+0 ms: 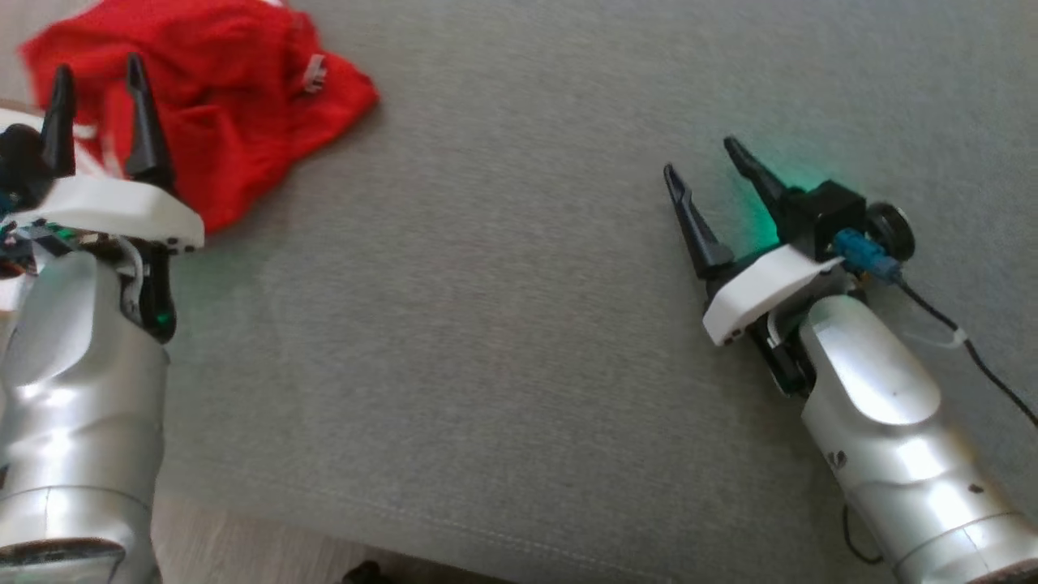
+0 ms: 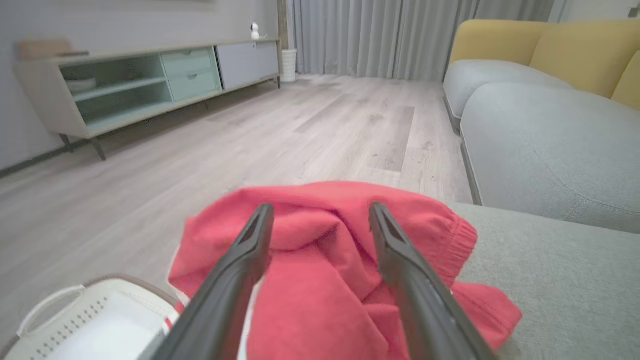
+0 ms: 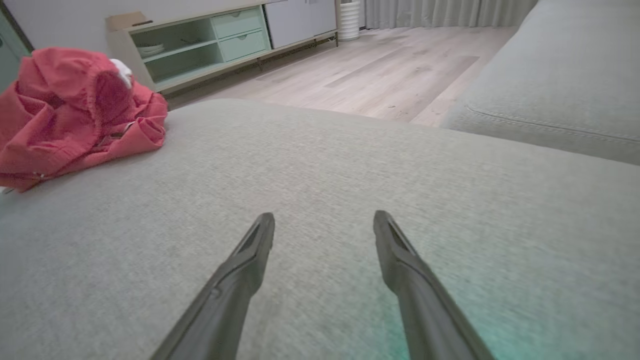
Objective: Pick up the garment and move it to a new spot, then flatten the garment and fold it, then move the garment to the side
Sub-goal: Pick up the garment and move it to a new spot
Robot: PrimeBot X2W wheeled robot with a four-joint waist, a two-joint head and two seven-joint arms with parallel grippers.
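Grey woven upholstery of the seat cushion (image 1: 486, 341) runs out from the robot, bare across most of its width. Over the right part hangs the right gripper (image 1: 699, 156), its two dark fingers spread wide with nothing between them, well apart from the work. On the left side the left gripper (image 1: 97, 69) is also spread wide and empty, its fingers straddling the near folds of the red garment (image 1: 243, 97); whether they touch the cloth I cannot tell. The garment lies bunched on the far left corner of the cushion, one side reaching the edge. Just past that edge a white basket (image 2: 95, 310) stands below, then pale wooden floor (image 2: 280, 125) and a low cabinet (image 2: 125, 85) by the wall.

My worry is that corner. A shallow pinch may catch only a top fold, and the heap might slide over the edge towards the basket or floor.
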